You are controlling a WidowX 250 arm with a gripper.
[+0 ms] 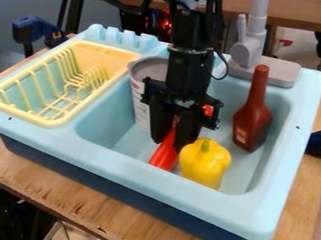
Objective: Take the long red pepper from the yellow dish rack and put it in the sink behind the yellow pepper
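In the camera view, the yellow pepper (204, 165) stands inside the light-blue toy sink (261, 218), near its front wall. The gripper (169, 143) hangs just behind and to the left of the pepper, pointing down. A slender red item (164, 155) slants down beside the pepper's left side, its upper part at the gripper; I cannot tell whether the gripper grasps it. Behind and left of the pepper stands a grey-lidded can (141, 104); behind and right, a brown-red bottle (252, 122). Farther left is a yellow dish rack (53, 121), and behind the bottle a grey faucet (252, 45).
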